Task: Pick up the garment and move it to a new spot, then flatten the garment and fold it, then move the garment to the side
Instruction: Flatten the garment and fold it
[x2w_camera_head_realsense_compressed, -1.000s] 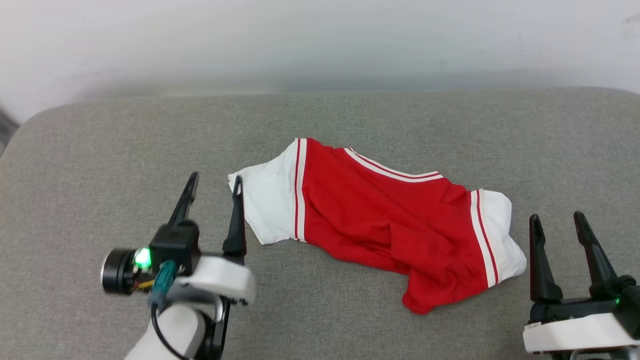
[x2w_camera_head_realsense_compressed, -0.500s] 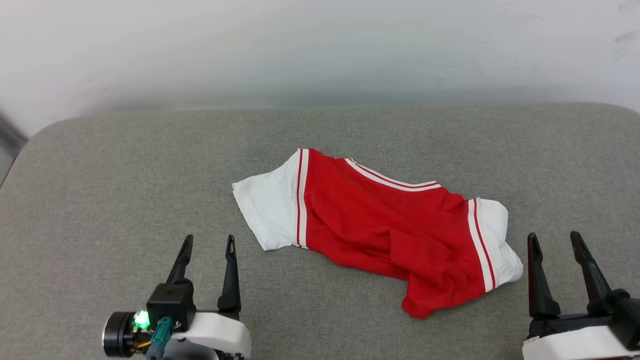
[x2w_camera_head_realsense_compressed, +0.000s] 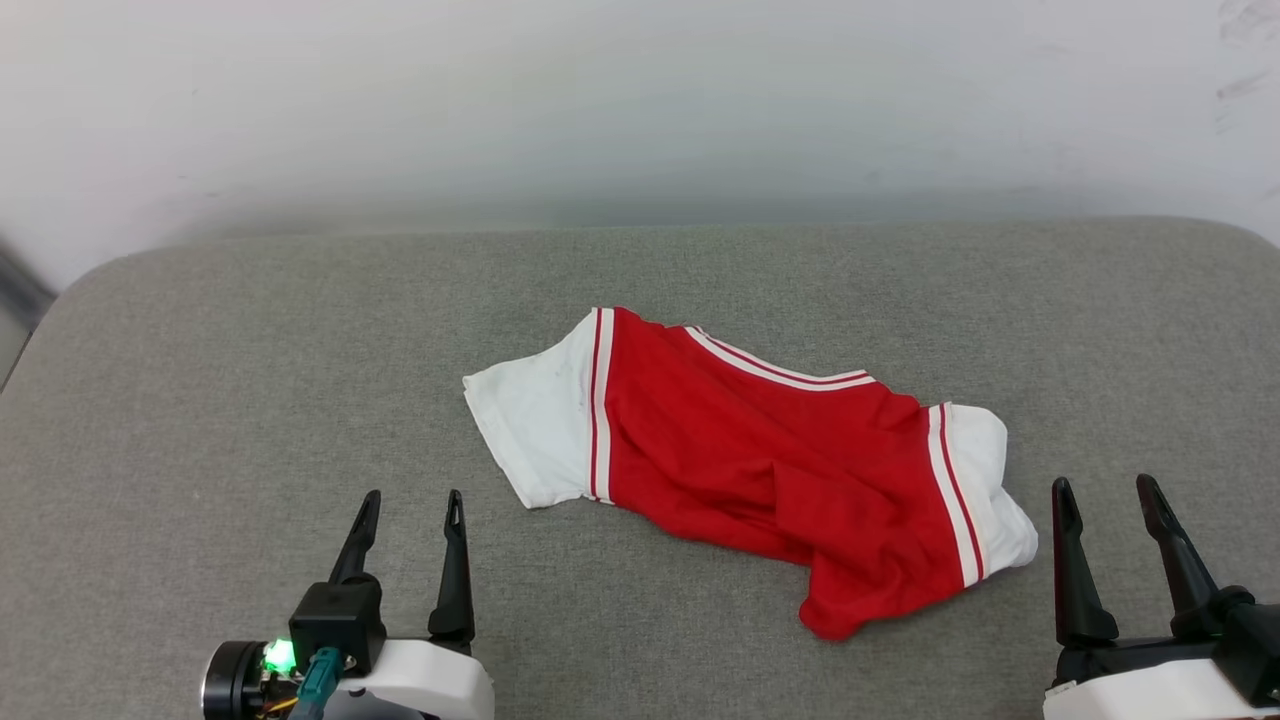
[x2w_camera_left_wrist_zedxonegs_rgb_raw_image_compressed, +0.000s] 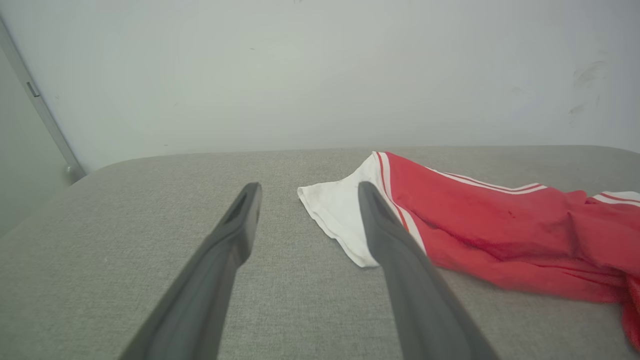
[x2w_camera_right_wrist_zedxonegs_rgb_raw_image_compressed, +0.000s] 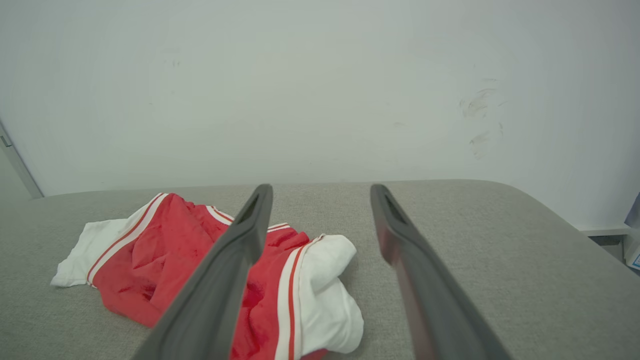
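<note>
a grey surface spreads under both grippers, with a pale wall beyond their fingertips. the garment lies crumpled on the surface, between the two and a little ahead. one white end is forward and inward of the left gripper, the other just inward of the right gripper. both grippers are spread wide, empty and apart from the cloth.

The left end effector and right end effector have long black tapering fingers and white housings; the left shows a green light.
</note>
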